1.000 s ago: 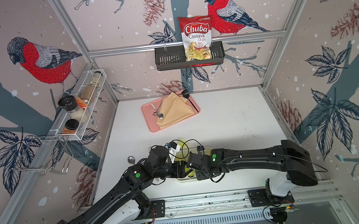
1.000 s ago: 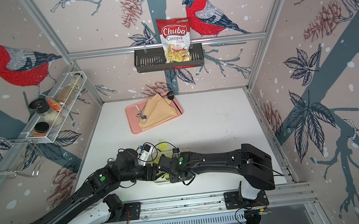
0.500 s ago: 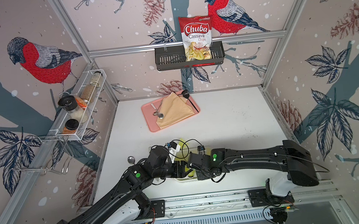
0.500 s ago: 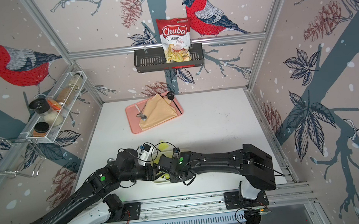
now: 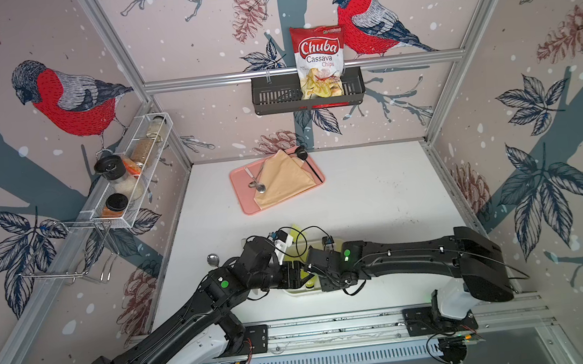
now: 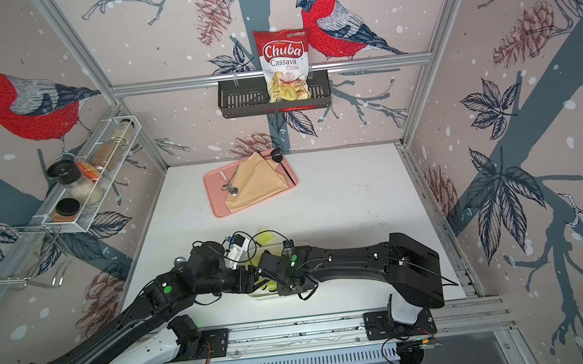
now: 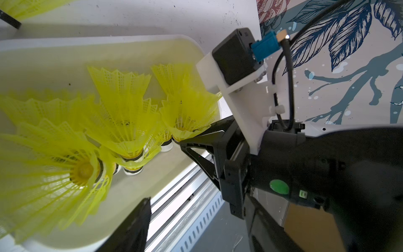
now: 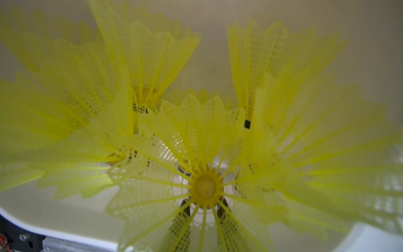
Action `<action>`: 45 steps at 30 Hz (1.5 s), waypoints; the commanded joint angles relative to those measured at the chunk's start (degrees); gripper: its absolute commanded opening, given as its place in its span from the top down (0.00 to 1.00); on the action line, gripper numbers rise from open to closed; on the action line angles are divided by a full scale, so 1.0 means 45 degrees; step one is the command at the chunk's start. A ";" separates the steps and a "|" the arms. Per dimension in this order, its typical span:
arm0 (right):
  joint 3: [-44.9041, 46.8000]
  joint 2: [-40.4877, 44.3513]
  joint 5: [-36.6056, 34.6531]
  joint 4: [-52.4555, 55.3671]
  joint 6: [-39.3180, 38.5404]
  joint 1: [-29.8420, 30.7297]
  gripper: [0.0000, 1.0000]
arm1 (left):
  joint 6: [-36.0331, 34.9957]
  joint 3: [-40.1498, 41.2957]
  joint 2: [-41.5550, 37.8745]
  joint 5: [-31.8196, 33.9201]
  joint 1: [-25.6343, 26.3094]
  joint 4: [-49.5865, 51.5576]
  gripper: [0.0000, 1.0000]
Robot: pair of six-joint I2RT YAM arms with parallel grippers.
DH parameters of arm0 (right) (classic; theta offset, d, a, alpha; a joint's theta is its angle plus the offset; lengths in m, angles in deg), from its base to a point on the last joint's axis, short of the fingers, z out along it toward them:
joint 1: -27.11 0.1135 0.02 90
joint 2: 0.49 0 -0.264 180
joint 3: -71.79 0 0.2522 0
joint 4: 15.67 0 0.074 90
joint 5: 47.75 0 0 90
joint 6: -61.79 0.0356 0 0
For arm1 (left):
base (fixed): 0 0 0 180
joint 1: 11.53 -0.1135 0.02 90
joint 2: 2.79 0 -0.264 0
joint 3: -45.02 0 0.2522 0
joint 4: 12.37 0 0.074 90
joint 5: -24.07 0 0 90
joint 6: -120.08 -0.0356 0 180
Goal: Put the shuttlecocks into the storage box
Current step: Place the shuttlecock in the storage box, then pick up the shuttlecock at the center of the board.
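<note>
Right wrist view: my right pincer (image 8: 202, 210) grips a neon-yellow plastic shuttlecock (image 8: 205, 187) inside the white plastic tub (image 8: 65, 218). I'd release it low and upright. My left pincer (image 5: 297, 277) stands open.

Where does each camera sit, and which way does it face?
Top views: above the robot's base rail, facing down toward the back wall; left arm and right arm meet over the storage box.
Left wrist: faces into the box at shuttlecocks; shows its own fingers and the right gripper.
Right wrist: close above the shuttlecocks; its fingers flank the cork of one shuttlecock.
Shared: both wrist views see the box's shuttlecocks.
</note>
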 commanded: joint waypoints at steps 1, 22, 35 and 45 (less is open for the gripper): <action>-0.0106 -0.0035 -0.0211 -0.0124 -0.0041 0.0031 0.76 | 0.0054 -0.0116 -0.0063 0.0007 0.0009 -0.0566 0.30; -0.1202 0.1645 -0.0357 0.2283 0.0839 0.0843 0.63 | 0.0410 -0.0749 0.0132 0.0401 0.0009 -0.0492 0.31; -0.3353 0.1065 -0.0663 0.2477 -0.1826 -0.2151 0.61 | 0.0079 -0.1987 0.1073 -0.0320 -0.3074 0.0055 0.31; -0.5617 -0.1614 0.1079 0.1974 -0.4381 -0.3869 0.55 | -0.1556 -0.3252 0.3227 -0.0063 -0.6360 0.1015 0.31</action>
